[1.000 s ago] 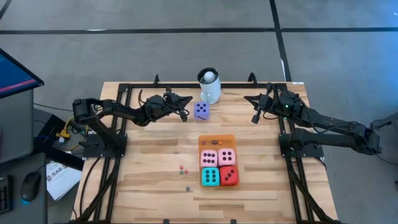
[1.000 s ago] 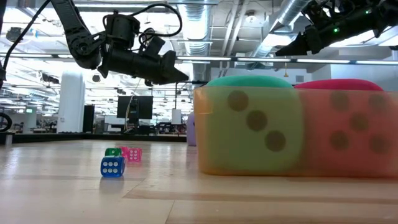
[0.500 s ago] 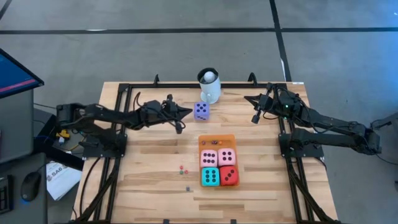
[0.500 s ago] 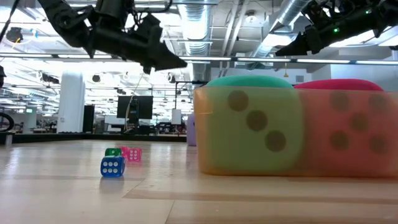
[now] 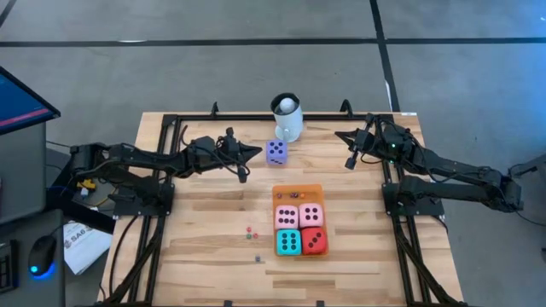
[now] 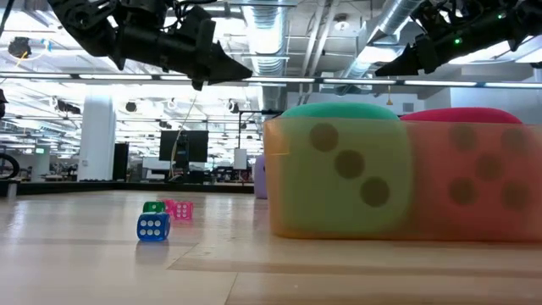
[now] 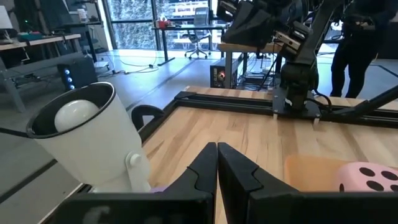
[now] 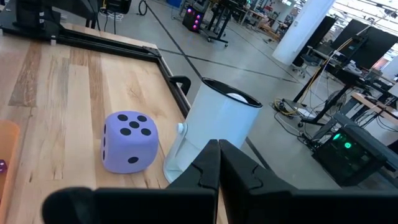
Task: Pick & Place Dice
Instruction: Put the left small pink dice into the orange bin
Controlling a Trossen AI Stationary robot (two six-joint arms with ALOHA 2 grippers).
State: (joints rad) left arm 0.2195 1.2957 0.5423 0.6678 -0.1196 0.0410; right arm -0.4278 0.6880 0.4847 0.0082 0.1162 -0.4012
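A: Count of large dice? 
B: Five: two pink (image 5: 287,215) (image 5: 311,214), one teal (image 5: 288,242), one red (image 5: 314,241), one purple (image 5: 276,152).
A: Tiny dice? 
B: Four (image 5: 251,231) visible in low view. One lamp (image 5: 287,118), one orange tray (image 5: 296,191), two hands (image 5: 246,162) (image 5: 348,152).

purple die (image 5: 275,153): lilac, black pips
pink dice (image 5: 299,215): pale pink, black pips
teal die (image 5: 288,242): black pips
red die (image 5: 314,241): black pips
tray (image 5: 296,192): orange
lamp (image 5: 287,124): white
table (image 5: 205,230): pale wood planks
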